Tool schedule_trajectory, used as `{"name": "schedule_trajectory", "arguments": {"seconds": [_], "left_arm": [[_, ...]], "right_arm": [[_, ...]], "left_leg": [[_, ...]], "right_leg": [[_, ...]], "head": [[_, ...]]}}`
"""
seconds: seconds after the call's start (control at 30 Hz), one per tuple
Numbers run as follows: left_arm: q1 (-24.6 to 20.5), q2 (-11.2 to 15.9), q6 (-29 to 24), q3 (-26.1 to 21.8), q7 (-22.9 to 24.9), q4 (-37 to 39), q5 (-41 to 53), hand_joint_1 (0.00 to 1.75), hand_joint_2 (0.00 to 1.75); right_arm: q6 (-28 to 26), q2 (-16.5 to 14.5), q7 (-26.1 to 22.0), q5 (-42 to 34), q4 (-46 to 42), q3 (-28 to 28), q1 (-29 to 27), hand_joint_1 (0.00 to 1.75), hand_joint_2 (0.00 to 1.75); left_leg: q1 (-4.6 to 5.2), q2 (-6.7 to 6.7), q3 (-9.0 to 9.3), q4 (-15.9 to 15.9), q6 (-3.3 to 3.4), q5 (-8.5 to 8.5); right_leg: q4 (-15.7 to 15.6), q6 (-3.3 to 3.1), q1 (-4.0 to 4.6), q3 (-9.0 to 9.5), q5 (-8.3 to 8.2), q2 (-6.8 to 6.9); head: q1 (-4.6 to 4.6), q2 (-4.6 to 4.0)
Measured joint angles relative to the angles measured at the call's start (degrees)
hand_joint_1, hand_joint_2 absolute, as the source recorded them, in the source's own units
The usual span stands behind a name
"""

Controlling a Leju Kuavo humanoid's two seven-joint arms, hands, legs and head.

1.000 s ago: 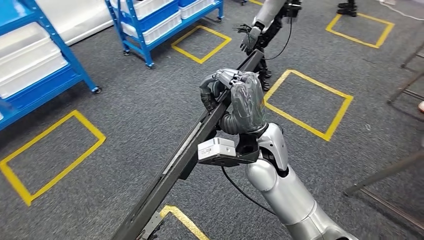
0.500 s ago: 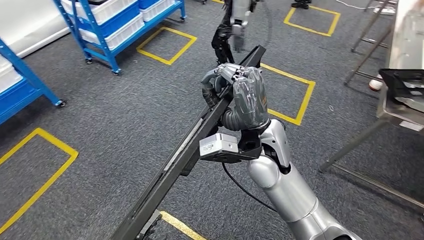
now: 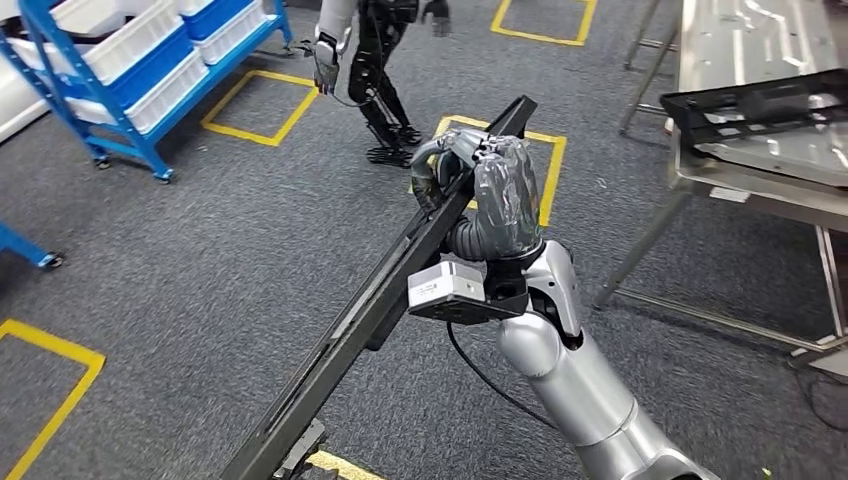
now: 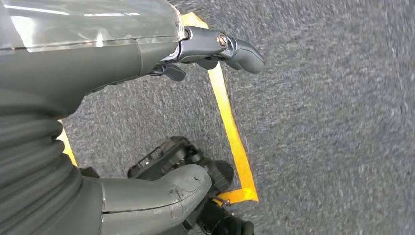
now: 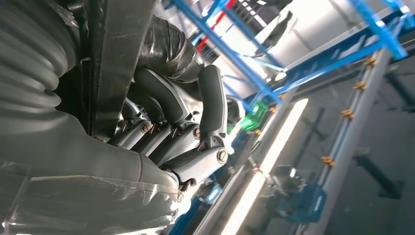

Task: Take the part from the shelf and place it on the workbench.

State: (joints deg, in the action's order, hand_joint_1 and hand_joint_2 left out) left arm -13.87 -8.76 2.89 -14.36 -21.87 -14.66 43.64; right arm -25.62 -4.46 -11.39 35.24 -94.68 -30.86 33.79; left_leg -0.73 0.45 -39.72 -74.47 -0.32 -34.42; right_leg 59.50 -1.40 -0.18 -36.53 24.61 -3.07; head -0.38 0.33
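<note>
While the head view looks down over grey carpet, the right hand (image 3: 478, 185) sits near the centre of the picture, its fingers (image 3: 440, 160) wrapped around a long black part (image 3: 380, 300). That part is a narrow bar running on a slant from about 7 o'clock at the lower edge up to about 1 o'clock just past the hand, held in the air over the floor and well apart from the counter. The counter (image 3: 750, 180), a metal bench on thin legs, stands at 2 o'clock and carries a black tray (image 3: 760, 100). At 10 o'clock a blue shelf (image 3: 130, 70) on wheels holds white bins. Another robot (image 3: 370, 70) stands at 12 o'clock beside yellow floor markings (image 3: 545, 170) taped on the carpet.

From the left wrist view, the left hand (image 4: 147, 63) hangs over the carpet with nothing in it; its thumb (image 4: 161, 191) and dark fingers (image 4: 235, 46) stand apart from each other, and a yellow tape line crosses the floor below.

Seen from the right wrist view, the right hand's fingers (image 5: 171, 103) curl tightly round the flat dark bar (image 5: 117, 58), pressing it against the palm. Blue shelf posts (image 5: 235, 58) blur behind.
</note>
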Motion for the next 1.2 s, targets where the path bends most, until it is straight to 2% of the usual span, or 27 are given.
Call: {"name": "schedule_trajectory", "arguments": {"seconds": [0.07,0.13,0.17,0.2,0.23,0.27,0.33,0.37,0.4,0.43,0.47,0.5,0.53,0.57,0.63,0.67,0.7,0.77,0.83,0.9,0.93,0.97,1.0,1.03,1.07,1.13,1.2], "left_arm": [[-0.1,0.1,0.0,0.0,0.0,0.0,0.0,0.00,1.75],[-0.3,0.2,0.1,0.0,0.1,0.0,-0.1,0.00,1.75],[-0.4,0.2,0.1,0.0,0.1,0.0,-0.2,0.00,1.75],[-0.4,0.3,0.2,0.0,0.2,0.0,-0.3,0.00,1.75],[-0.6,0.2,0.3,0.0,0.4,0.0,-0.4,0.00,1.75],[-0.7,0.3,0.4,0.0,0.5,0.0,-0.4,0.00,1.75],[-0.9,0.2,0.5,0.0,0.7,0.0,-0.5,0.00,1.75],[-0.8,0.2,0.5,0.0,0.8,0.0,-0.5,0.00,1.75],[-0.7,0.2,0.6,0.0,0.8,0.0,-0.5,0.00,1.75],[-0.6,0.3,0.6,0.0,0.8,0.0,-0.6,0.00,1.75],[-0.5,0.3,0.8,0.0,0.9,0.0,-0.8,0.00,1.75],[-0.5,0.3,1.0,0.0,1.1,0.0,-1.0,0.00,1.75],[-0.4,0.3,1.2,0.0,1.2,0.0,-1.3,0.00,1.75],[-0.4,0.3,1.4,0.0,1.3,0.0,-1.5,0.00,1.75],[-0.4,0.3,1.5,0.0,1.4,0.0,-1.8,0.00,1.75],[-0.3,0.3,1.5,0.0,1.4,0.0,-1.8,0.00,1.75],[-0.2,0.3,1.4,0.0,1.3,0.0,-1.9,0.00,1.75],[-0.2,0.3,1.3,0.0,1.1,0.0,-2.1,0.00,1.75],[-0.1,0.4,1.3,0.0,0.9,0.0,-2.2,0.00,1.75],[0.1,0.4,1.3,0.0,0.8,0.0,-2.2,0.00,1.75],[0.2,0.4,1.4,0.0,0.7,0.0,-2.3,0.00,1.75],[0.4,0.5,1.5,0.0,0.6,0.0,-2.4,0.00,1.75],[0.6,0.5,1.6,0.0,0.3,0.0,-2.6,0.00,1.75],[0.6,0.6,1.7,0.0,-0.1,0.0,-2.7,0.00,1.75],[0.6,0.7,1.7,0.0,-0.4,0.0,-2.9,0.00,1.75],[0.6,0.9,1.7,0.0,-0.8,0.0,-3.2,0.00,1.75],[0.6,1.3,1.7,-0.1,-0.9,0.0,-3.3,0.00,1.75]], "right_arm": [[-0.1,0.0,0.0,-0.1,0.0,0.1,-0.1,1.75,1.75],[-0.1,0.0,0.0,-0.2,0.0,0.2,0.0,1.75,1.75],[-0.1,0.0,-0.1,-0.3,0.0,0.3,0.0,1.75,1.75],[-0.1,0.0,-0.2,-0.3,0.1,0.4,0.0,1.75,1.75],[-0.1,-0.1,-0.3,-0.3,0.1,0.5,0.1,1.75,1.75],[-0.1,-0.1,-0.4,-0.3,0.1,0.6,0.1,1.75,1.75],[-0.1,-0.1,-0.5,-0.3,0.1,0.8,0.5,1.75,1.75],[-0.1,-0.1,-0.5,-0.3,0.1,0.8,0.7,1.75,1.75],[-0.1,-0.1,-0.5,-0.3,0.1,0.8,0.8,1.75,1.75],[-0.1,-0.1,-0.5,-0.3,0.2,0.8,0.9,1.75,1.75],[-0.1,-0.1,-0.5,-0.3,0.3,0.8,0.9,1.75,1.75],[-0.1,0.0,-0.5,-0.3,0.4,0.8,0.8,1.75,1.75],[-0.1,0.0,-0.5,-0.3,0.4,0.8,0.9,1.75,1.75],[-0.1,0.0,-0.5,-0.3,0.5,0.8,1.0,1.75,1.75],[0.0,-0.1,-0.5,-0.4,0.4,0.9,1.5,1.75,1.75],[0.0,-0.1,-0.5,-0.5,0.4,0.9,1.7,1.75,1.75],[0.1,-0.1,-0.6,-0.6,0.4,1.0,1.8,1.75,1.75],[0.1,0.0,-0.6,-0.8,0.4,1.1,1.8,1.75,1.75],[0.2,0.0,-0.6,-1.0,0.3,1.2,2.0,1.75,1.75],[0.3,0.0,-0.6,-1.0,0.3,1.2,2.1,1.75,1.75],[0.4,0.0,-0.6,-1.0,0.3,1.2,2.1,1.75,1.75],[0.6,0.0,-0.6,-1.1,0.3,1.2,2.1,1.75,1.75],[0.8,0.0,-0.6,-1.3,0.3,1.2,2.1,1.75,1.75],[0.9,0.0,-0.6,-1.6,0.3,1.2,2.1,1.75,1.75],[1.0,0.0,-0.6,-2.0,0.3,1.2,2.1,1.75,1.75],[1.0,0.0,-1.0,-2.7,0.3,1.3,2.1,1.75,1.75],[1.0,0.1,-1.4,-3.2,0.3,1.3,2.0,1.75,1.75]], "left_leg": [[0.04,-1.06,2.58,6.6,0.61,4.40],[0.02,-3.48,5.45,13.3,1.16,7.16],[0.09,-4.34,6.10,14.8,1.30,7.47],[0.19,-4.59,6.32,15.2,1.37,7.36],[0.23,-4.15,6.43,15.5,1.51,7.55],[0.14,-3.52,6.58,15.9,1.77,7.83],[-0.13,-2.08,6.93,16.9,2.40,8.42],[-0.16,-1.34,7.03,17.1,2.62,8.61],[-0.10,-0.65,7.03,17.2,2.75,8.63],[-0.07,0.09,6.99,17.2,2.81,8.61],[-0.05,0.89,6.95,17.1,2.82,8.54],[-0.05,1.62,6.92,17.1,2.81,8.46],[-0.07,2.37,6.91,16.9,2.73,8.32],[-0.07,3.04,6.93,16.7,2.58,8.13],[0.15,4.23,6.95,16.2,2.10,7.64],[0.30,4.76,6.98,16.0,1.81,7.44],[0.46,5.27,7.03,15.9,1.52,7.30],[0.43,6.07,7.21,15.9,0.89,7.02],[0.14,4.18,6.70,14.2,0.29,5.50],[-0.10,1.12,4.29,8.5,-0.04,2.14],[-0.15,0.39,2.56,4.8,-0.13,0.48],[-0.16,0.14,1.16,2.0,-0.22,-0.35],[-0.17,0.03,0.49,0.8,-0.27,-0.14],[-0.21,-0.05,0.80,1.7,-0.25,1.14],[-0.29,-0.33,2.02,4.5,-0.18,3.20],[-0.59,-2.66,5.10,11.4,0.08,6.34],[-0.68,-4.62,6.47,14.6,0.33,6.95]], "right_leg": [[0.1,0.02,0.03,0.06,0.00,-1.65],[0.3,0.33,-0.04,-0.12,-0.11,-3.05],[0.3,0.62,-0.19,-0.32,-0.26,-3.64],[0.2,1.00,-0.37,-0.54,-0.45,-4.22],[0.0,1.41,-0.49,-0.70,-0.69,-4.89],[0.0,1.75,-0.45,-0.79,-0.70,-4.58],[1.9,2.26,-0.12,-1.77,0.87,-1.73],[4.6,2.41,-0.10,-2.95,2.52,0.29],[7.9,2.58,-0.15,-4.50,4.28,1.61],[11.3,2.77,-0.32,-6.09,5.66,2.19],[13.6,2.98,-0.49,-7.14,6.21,2.49],[14.3,3.16,-0.65,-7.40,5.92,2.70],[12.8,3.32,-0.80,-6.49,4.62,3.09],[9.4,3.37,-0.88,-4.55,2.75,3.94],[2.4,2.99,-0.53,-0.82,0.48,6.51],[0.6,2.67,-0.27,0.06,0.20,7.24],[0.0,2.35,0.00,0.17,0.41,7.37],[-0.2,1.68,-0.02,0.07,0.12,5.96],[-0.7,0.92,-0.37,0.23,-0.28,4.63],[-0.9,0.41,-0.56,0.29,-0.51,3.34],[-0.9,0.29,-0.54,0.24,-0.54,2.63],[-0.8,0.27,-0.50,0.19,-0.54,1.82],[-0.7,0.27,-0.48,0.15,-0.54,0.97],[-0.5,0.28,-0.49,0.13,-0.53,0.13],[-0.4,0.32,-0.52,0.12,-0.51,-0.69],[0.1,0.64,-0.54,-0.11,-0.45,-2.14],[0.3,1.33,-0.64,-0.67,-0.64,-3.46]], "head": [[0.01,0.00],[0.01,0.00],[0.02,0.00],[0.00,0.00],[-0.01,0.00],[-0.01,0.00],[0.12,0.00],[0.18,0.00],[0.25,0.00],[0.22,0.00],[0.24,0.00],[0.24,0.00],[0.24,0.00],[0.25,0.00],[0.21,0.00],[0.20,0.00],[0.18,0.00],[0.19,0.00],[0.18,0.00],[0.15,0.00],[0.13,0.00],[0.14,0.00],[0.14,0.00],[0.14,0.00],[0.14,0.00],[0.15,0.00],[0.14,0.00]]}}
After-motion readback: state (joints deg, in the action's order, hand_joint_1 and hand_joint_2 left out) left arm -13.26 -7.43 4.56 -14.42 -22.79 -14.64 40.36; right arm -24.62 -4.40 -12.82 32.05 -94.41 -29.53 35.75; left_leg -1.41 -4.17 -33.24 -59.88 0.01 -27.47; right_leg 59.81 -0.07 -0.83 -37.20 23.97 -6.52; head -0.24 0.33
